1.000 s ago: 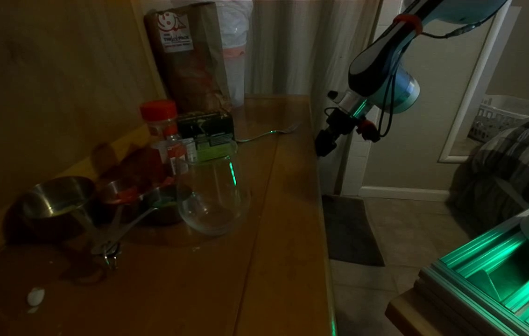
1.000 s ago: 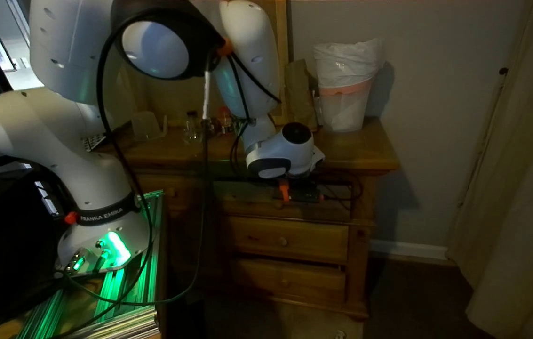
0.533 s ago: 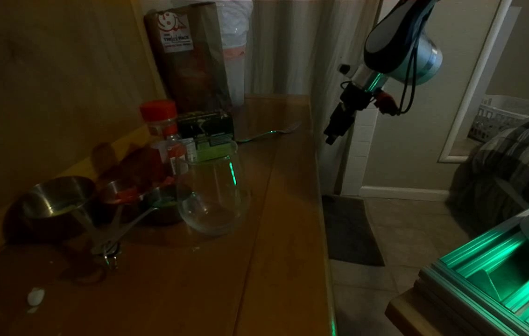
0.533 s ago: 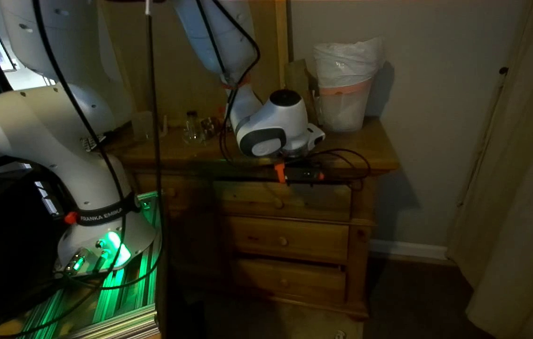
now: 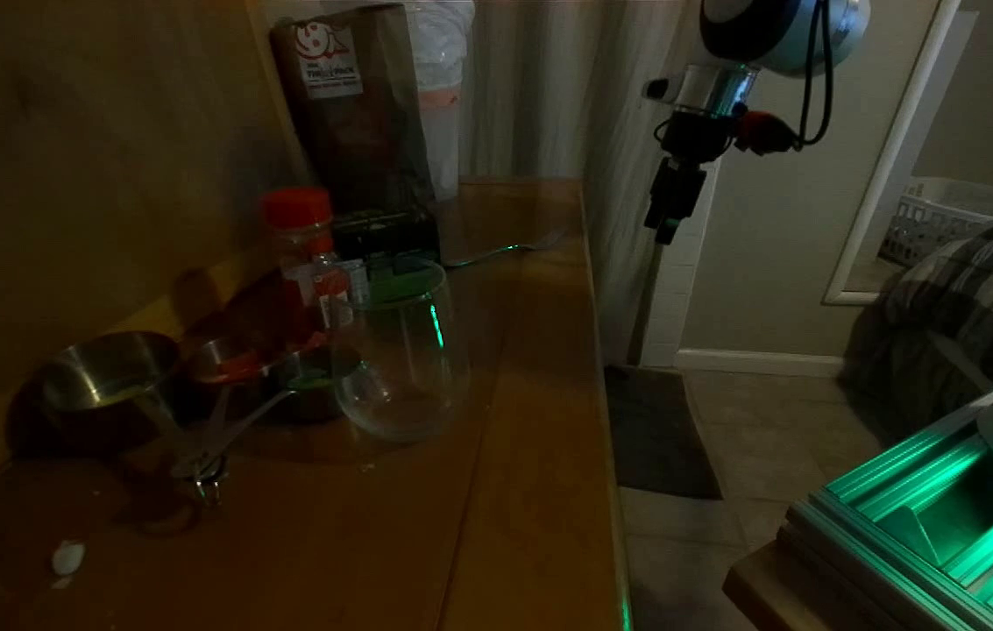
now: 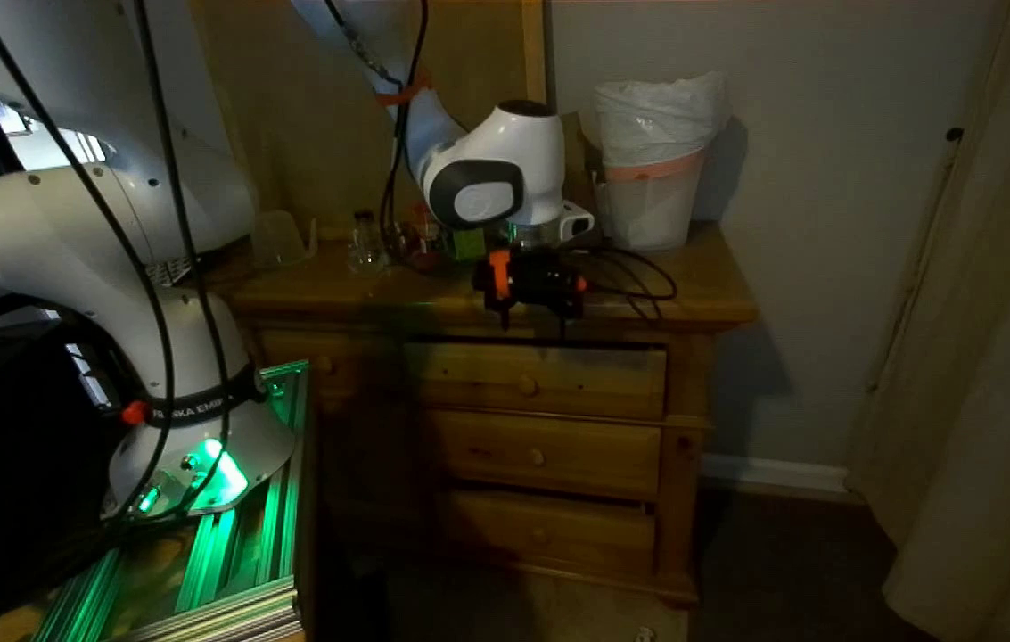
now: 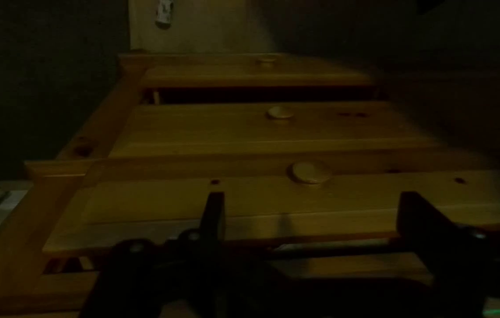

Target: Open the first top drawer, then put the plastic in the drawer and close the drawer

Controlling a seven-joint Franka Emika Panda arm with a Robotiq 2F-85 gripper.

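- Far left in an exterior view, the arm's base (image 6: 192,441) glows with a green light (image 6: 230,481).
- Next comes the worktop (image 6: 317,290), carrying a see-through tub (image 6: 273,239), then a dark-lidded glass jar (image 6: 365,242), then, farther right, a green box (image 6: 467,243).
- In mid-picture the pincer (image 6: 534,325) hangs in front of the worktop's edge, fingers pointing down; the wrist view shows them spread wide, with nothing held.
- Below the pincer, the first top drawer (image 6: 594,376) stands slightly out, a dark gap along its upper edge; its round knob (image 6: 528,385) is apart from the fingers.
- Far right on the worktop stands a bin (image 6: 652,209) with a white liner (image 6: 661,116).
- Where the plastic is, I cannot tell.
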